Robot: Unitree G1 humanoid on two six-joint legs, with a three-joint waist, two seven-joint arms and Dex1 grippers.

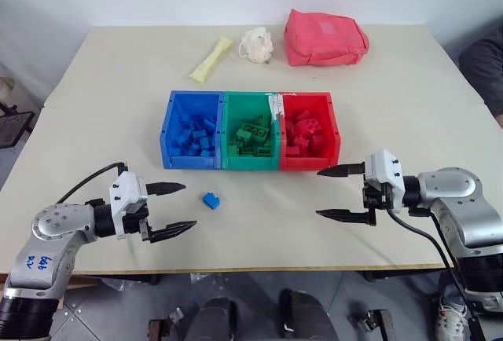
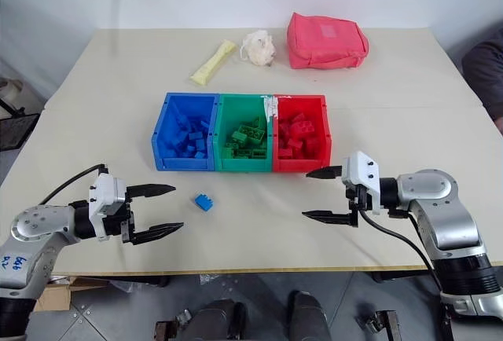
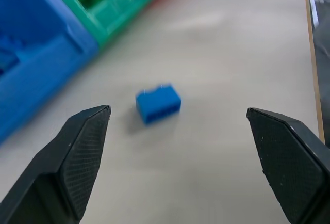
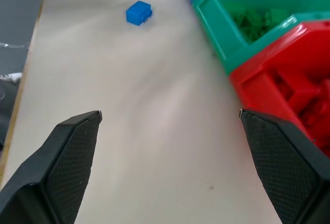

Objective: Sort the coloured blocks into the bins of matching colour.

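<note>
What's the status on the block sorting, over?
Left gripper open, empty, aimed at the loose blue block. Right gripper open, empty. Block on table before the blue bin. Path clear.

Beige table: bins, blue block, red pouch, yellow packet.

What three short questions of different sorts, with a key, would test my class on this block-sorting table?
1. True or false: a blue block lies loose on the table.
2. Which end effector is nearer that block, the left end effector or the right end effector?
3. Name the bins' colours from the robot's left to right.

Key
1. True.
2. The left one; both are open and empty.
3. Blue bin, green bin, red bin.
</note>
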